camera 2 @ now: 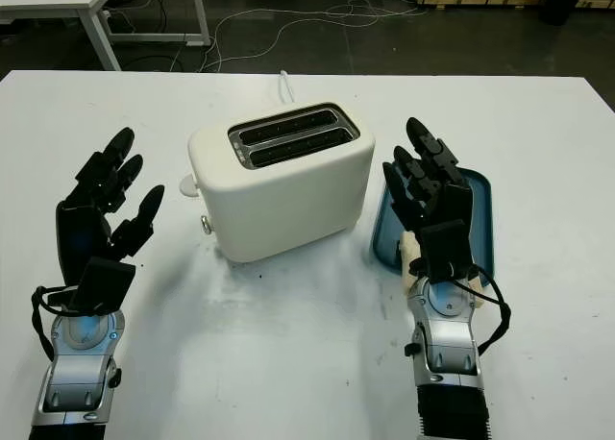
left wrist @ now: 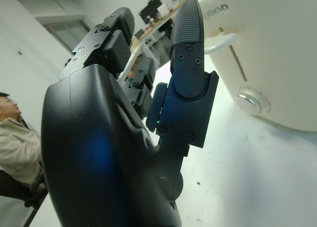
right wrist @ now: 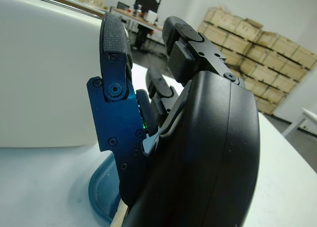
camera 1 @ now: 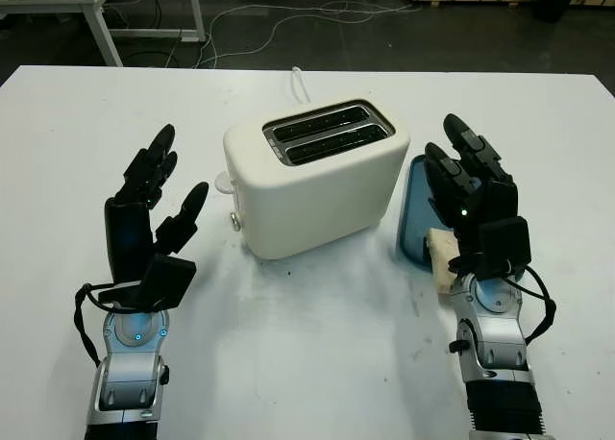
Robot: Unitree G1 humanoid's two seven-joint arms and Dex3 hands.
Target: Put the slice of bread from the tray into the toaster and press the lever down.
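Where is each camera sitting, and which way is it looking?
Left eye view: on the head, looking down at the table, toaster, both arms.
Right eye view: same head, a little apart; blue tray, bread slice under the right hand.
Left wrist view: behind the open left hand, facing the toaster's side and knob; a seated person behind.
Right wrist view: behind the open right hand, facing toaster and tray.
Shared: every view shows the toaster.
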